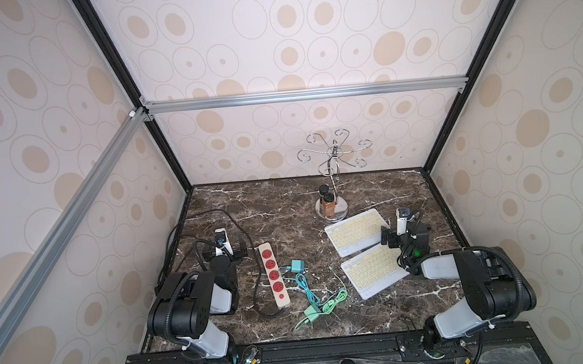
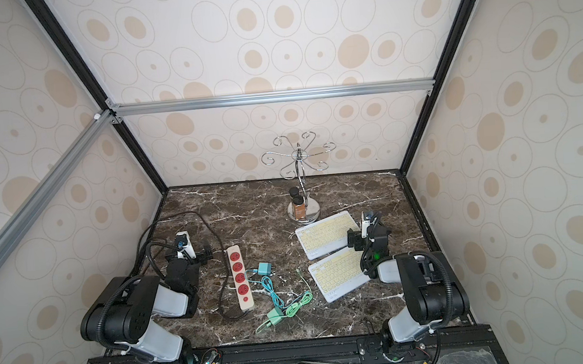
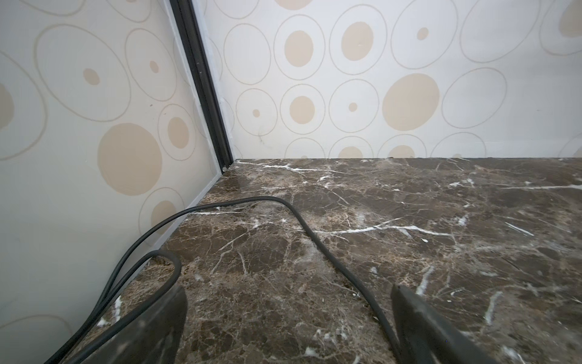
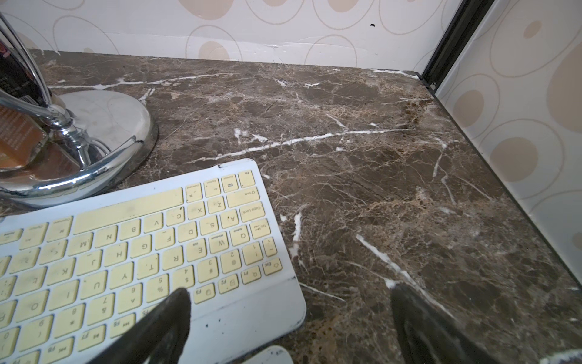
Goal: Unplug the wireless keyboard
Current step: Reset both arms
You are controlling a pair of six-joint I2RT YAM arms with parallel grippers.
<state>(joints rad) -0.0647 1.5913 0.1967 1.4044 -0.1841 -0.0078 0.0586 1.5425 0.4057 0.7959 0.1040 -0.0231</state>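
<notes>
A booth papered in cream with beige ovals enclosed a dark brown marble desk (image 1: 267,206). At the left, the left pincer (image 3: 288,318) hung low, its jaws spread wide and empty. A black cord (image 3: 315,236) ran across the desk between them. Next came a cream power strip (image 1: 273,276) with four red sockets. Beside it a teal charger (image 1: 296,266) and a green charger (image 1: 311,311) lay loose on the desk. A green cable (image 1: 338,298) trailed from the green charger toward the near keyboard (image 1: 373,272). Whether its tip sat in that keyboard's left corner was too small to tell. Behind lay the far keyboard (image 1: 356,233), just in front of a chrome stand (image 1: 333,209). At the right, the right pincer (image 4: 293,315) was likewise spread and empty, with one finger (image 4: 163,324) above the far keyboard's function row and the other above bare desk.

Both keyboards looked thin, light and smooth, so either would probably slide on the polished stone if the cable were tugged. The safer hold seemed to be pinning the slab by an edge with one pincer and taking the stiff plug body, not the soft cable, with the other.

Only the top views showed both keyboards and the cables together. The right wrist view alone showed key legends and a scuffed corner. The left wrist view showed no keyboard.
</notes>
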